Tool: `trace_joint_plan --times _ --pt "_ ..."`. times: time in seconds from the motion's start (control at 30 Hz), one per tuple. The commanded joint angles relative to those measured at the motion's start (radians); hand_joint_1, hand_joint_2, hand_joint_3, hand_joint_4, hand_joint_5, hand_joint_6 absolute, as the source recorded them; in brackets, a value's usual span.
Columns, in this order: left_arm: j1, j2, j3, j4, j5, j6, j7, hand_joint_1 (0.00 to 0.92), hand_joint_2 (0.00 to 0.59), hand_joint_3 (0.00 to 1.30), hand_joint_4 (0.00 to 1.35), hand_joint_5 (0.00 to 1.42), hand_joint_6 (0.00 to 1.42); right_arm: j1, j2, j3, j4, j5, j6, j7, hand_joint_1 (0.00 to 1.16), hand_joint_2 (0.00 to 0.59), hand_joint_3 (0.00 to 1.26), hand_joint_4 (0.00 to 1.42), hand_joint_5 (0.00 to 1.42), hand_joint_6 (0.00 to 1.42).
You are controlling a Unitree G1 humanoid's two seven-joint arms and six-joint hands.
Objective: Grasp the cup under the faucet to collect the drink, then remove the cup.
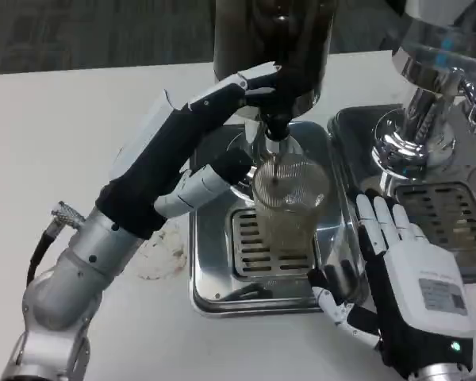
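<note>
A clear ribbed cup (289, 202) stands upright on the grate of a steel drip tray (202, 294), directly under the faucet (274, 133) of a dark drink dispenser (274, 40). Its lower part looks pale yellowish. My left hand (182, 143) reaches in from the left. Its long fingers (238, 87) lie stretched on the tap at the dispenser's front, and its thumb (210, 181) sits close against the cup's left side. My right hand (404, 270) is open just right of the tray, fingers straight and apart, its thumb (333, 305) near the tray's front right corner, clear of the cup.
A second chrome dispenser (428, 119) with its own drip tray (452, 214) stands at the right, just behind my right hand. A faint wet stain (159, 250) marks the white table left of the tray.
</note>
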Motion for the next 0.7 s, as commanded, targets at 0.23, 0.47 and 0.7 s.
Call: trace_joint_plan --times 0.23,0.47,0.7 --pt "0.031 0.043 -0.002 -0.026 0.045 -0.050 -0.011 0.000 0.117 0.32 0.19 0.36 0.29 -0.009 0.003 -0.006 0.011 0.005 -0.003 -0.019 0.43 0.350 0.01 0.00 0.00 0.08" --pt "0.049 0.061 0.002 -0.047 0.112 -0.085 0.018 0.000 0.119 0.33 0.21 0.37 0.29 -0.016 0.004 -0.006 0.019 0.015 -0.008 -0.019 0.43 0.350 0.01 0.00 0.00 0.08" --pt "0.062 0.081 0.011 -0.058 0.237 -0.134 0.098 0.000 0.121 0.34 0.21 0.38 0.29 -0.026 0.003 -0.004 0.030 0.020 -0.018 -0.026 0.43 0.350 0.01 0.00 0.00 0.08"
